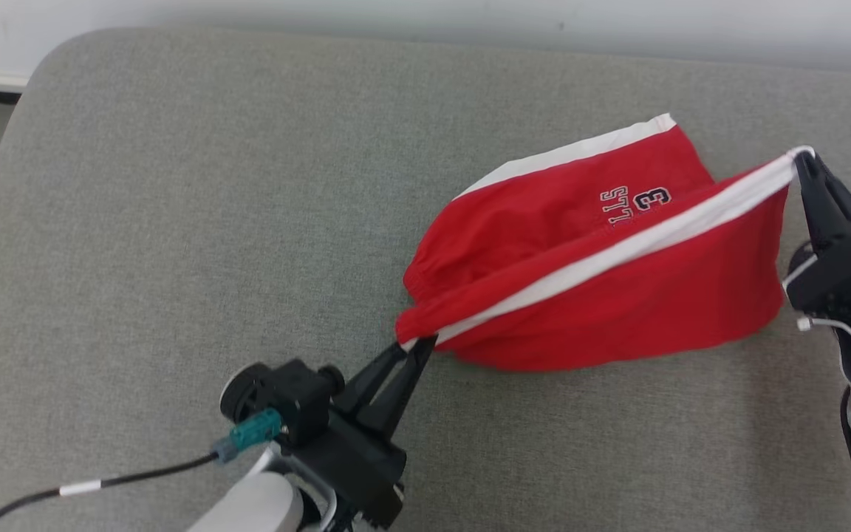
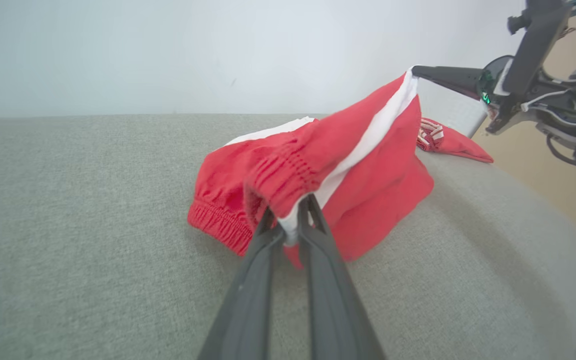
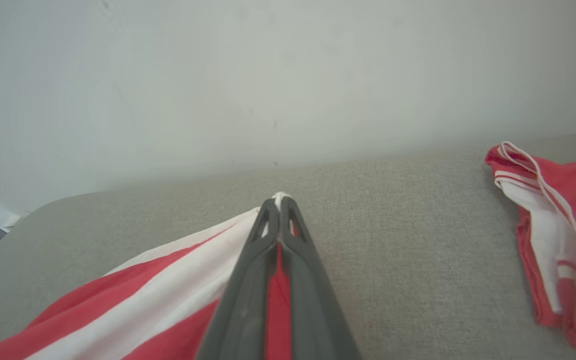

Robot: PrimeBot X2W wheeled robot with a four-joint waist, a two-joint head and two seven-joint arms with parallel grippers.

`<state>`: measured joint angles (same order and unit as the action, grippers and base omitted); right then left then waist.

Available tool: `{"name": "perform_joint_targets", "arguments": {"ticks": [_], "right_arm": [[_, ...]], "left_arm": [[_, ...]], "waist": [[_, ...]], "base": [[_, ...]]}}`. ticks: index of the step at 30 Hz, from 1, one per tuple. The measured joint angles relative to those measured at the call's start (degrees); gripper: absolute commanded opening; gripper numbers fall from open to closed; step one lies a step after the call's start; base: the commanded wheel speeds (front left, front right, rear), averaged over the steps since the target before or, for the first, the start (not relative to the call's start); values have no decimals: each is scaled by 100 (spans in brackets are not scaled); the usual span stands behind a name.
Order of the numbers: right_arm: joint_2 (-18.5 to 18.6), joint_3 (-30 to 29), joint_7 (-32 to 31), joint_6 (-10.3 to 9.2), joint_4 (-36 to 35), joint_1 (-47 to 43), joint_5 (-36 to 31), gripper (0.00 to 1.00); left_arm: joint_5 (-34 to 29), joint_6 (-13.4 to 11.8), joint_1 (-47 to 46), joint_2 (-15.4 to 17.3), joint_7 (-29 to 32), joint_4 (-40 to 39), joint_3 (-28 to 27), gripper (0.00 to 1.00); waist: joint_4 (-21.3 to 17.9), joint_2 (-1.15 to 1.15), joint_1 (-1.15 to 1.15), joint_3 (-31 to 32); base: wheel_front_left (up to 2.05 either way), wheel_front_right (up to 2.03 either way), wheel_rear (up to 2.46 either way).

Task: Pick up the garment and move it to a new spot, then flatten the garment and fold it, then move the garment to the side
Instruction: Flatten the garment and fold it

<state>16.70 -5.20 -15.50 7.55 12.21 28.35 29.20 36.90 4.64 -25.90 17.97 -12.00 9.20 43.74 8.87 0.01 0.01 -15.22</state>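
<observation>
You have the red shorts (image 1: 617,295) stretched between both arms over the grey cushion (image 1: 174,258). Your left gripper (image 1: 419,343) has its fingers (image 2: 248,290) closed on the corner of the gathered waistband, right where the white side stripe ends; your right gripper (image 1: 802,157) has its fingers (image 3: 240,300) pinched shut on the other end of that same stripe, at the hem. The stripe runs taut in a straight line from one grip to the other; the right end is held higher, and the left end sits lower and nearer the robot. Below that line the cloth sags; the lower fold and the other leg rest on the cushion, toward its right half. The leg lying flat shows a white edge band and a dark number 3 with small letters beside it. In the left wrist view the elastic waistband bunches just above the fingers. A second red garment (image 3: 558,235) with white stripes lies crumpled near the cushion's right edge, apart from the shorts; a pale wall (image 2: 168,50) stands behind the cushion.
</observation>
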Motion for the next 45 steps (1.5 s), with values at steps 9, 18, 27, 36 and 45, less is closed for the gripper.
{"name": "perform_joint_targets", "arguments": {"ticks": [9,18,27,36,45], "right_arm": [[84,588,433,0,1849,1695,-256,0],[94,761,913,0,3350,2755,-557,0],[1,1043,1464,0,4208,3167,-702,100],[110,1519,1881,0,4465,3005,-403,100],[443,2101,1900,0,4395,2331,94,100]], "left_arm": [[168,180,-988,-299,100,714,-25,0],[293,245,-1655,-631,123,1408,147,0],[355,265,-1939,-775,-124,1949,211,100],[343,242,-1651,-815,-272,2181,60,100],[-264,-175,-627,-715,-303,1039,-1127,100]], "waist": [[157,0,1,-466],[341,0,0,-700],[361,0,0,-711],[328,-1,-1,-367],[245,-1,-2,43]], "base": [[0,0,0],[0,0,0],[0,0,0],[0,0,0],[0,0,0]]}}
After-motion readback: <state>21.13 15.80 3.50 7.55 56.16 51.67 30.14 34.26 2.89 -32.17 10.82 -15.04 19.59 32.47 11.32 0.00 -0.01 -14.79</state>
